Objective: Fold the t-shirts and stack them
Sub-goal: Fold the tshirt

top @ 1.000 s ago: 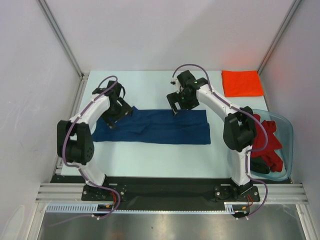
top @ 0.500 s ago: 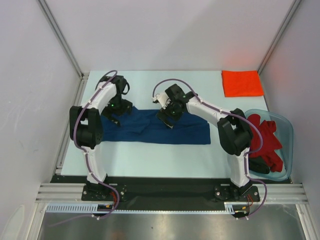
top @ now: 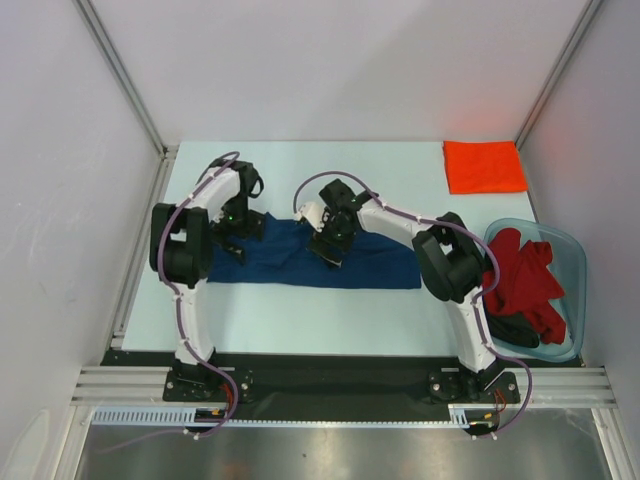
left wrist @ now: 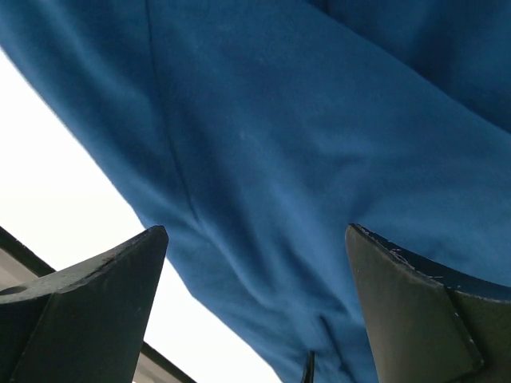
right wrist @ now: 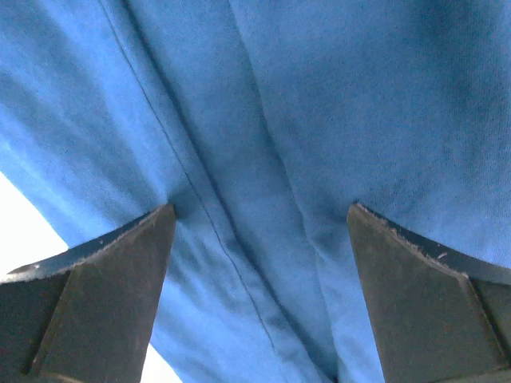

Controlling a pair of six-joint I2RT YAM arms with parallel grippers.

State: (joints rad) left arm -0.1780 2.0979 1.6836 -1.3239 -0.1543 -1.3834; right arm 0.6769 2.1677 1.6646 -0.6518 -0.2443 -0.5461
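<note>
A navy blue t-shirt [top: 375, 264] lies folded into a long strip across the middle of the table. My left gripper [top: 236, 240] is down on its left end, open, with the blue cloth [left wrist: 319, 159] and its lower edge between the fingers. My right gripper [top: 331, 247] presses on the strip's middle, open, fingertips [right wrist: 136, 255] sinking into the cloth [right wrist: 263, 159] around a seam. A folded orange t-shirt [top: 484, 166] rests at the back right. Red t-shirts [top: 530, 280] and a dark one [top: 520, 329] fill the tub.
The clear bluish plastic tub [top: 572, 250] stands at the right edge beside the right arm's base. Metal frame posts rise at the back corners, with white walls on both sides. The pale tabletop [top: 300, 320] shows in front of the shirt.
Both grippers have moved down onto the navy shirt. The right one travelled left from the strip's back edge to its middle; the left one only came down over the left end.
</note>
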